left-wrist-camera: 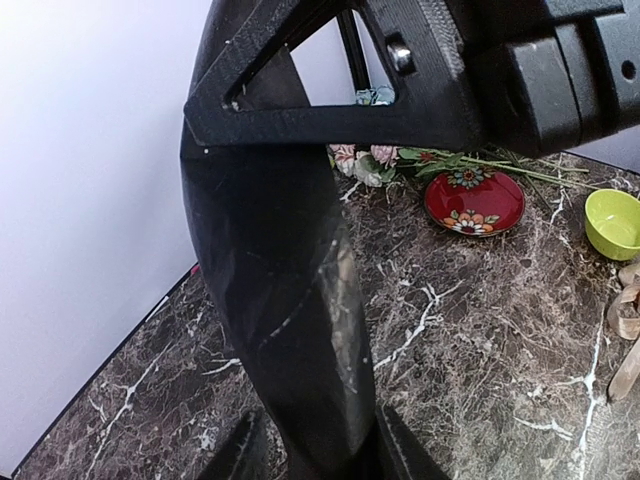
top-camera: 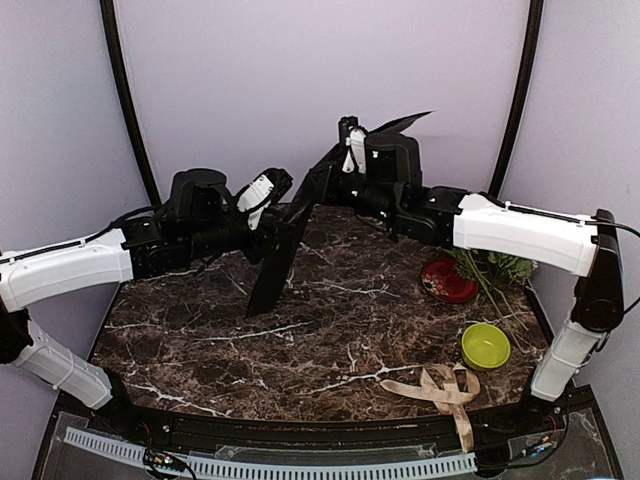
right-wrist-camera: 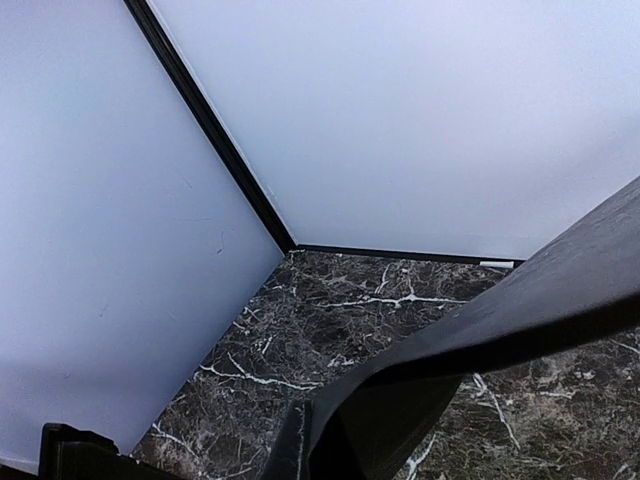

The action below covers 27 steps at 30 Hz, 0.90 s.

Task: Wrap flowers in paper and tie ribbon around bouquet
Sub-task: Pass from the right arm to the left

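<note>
counted things
there were one paper (top-camera: 275,255), one bunch of flowers (top-camera: 497,268), one ribbon (top-camera: 440,388), one red plate (top-camera: 448,281), one green bowl (top-camera: 485,346).

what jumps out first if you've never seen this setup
The black paper grabs the eye: a twisted sheet held up in the air over the back middle of the table, with the right gripper shut on it and the left gripper straddling it. Next come the bright bits on the right: a red plate beside the flowers, a lime green bowl, and a beige ribbon near the front edge.
</note>
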Tool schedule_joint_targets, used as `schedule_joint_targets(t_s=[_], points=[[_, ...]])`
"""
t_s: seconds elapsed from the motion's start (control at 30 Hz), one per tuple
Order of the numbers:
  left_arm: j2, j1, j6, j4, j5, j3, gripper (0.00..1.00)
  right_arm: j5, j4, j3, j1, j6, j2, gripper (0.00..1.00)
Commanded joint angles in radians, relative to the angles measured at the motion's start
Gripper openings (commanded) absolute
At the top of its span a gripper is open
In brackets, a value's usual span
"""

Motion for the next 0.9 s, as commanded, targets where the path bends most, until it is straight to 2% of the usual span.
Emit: schedule_joint_targets(t_s=[0.0,0.17,0.23,0.37,0.47,0.6,0.77,0.87], points=[[-0.028,0.001,0.014,0.002,-0.007,0.026,0.36,0.023,0.004,0.041,0.010,-0.028,0.013,0.00],[-0.020,0.000,0.056,0.031,-0.062,0.030,0.47,0.019,0.001,0.049,0.010,-0.022,0.023,0.00],[-0.005,0.000,0.079,0.037,-0.106,0.045,0.47,0.016,0.000,0.052,0.010,-0.020,0.027,0.00],[0.000,0.000,0.122,0.068,-0.212,0.075,0.37,0.018,-0.011,0.056,0.010,-0.024,0.031,0.00],[-0.004,0.000,0.166,0.094,-0.238,0.079,0.35,0.019,-0.012,0.054,0.010,-0.024,0.030,0.00],[0.011,0.000,0.193,0.070,-0.235,0.104,0.37,0.020,-0.011,0.054,0.010,-0.025,0.027,0.00],[0.031,0.000,0.191,0.048,-0.222,0.119,0.46,0.021,-0.010,0.056,0.009,-0.025,0.027,0.00],[0.037,0.000,0.195,0.057,-0.212,0.119,0.43,0.018,-0.014,0.062,0.010,-0.030,0.028,0.00]])
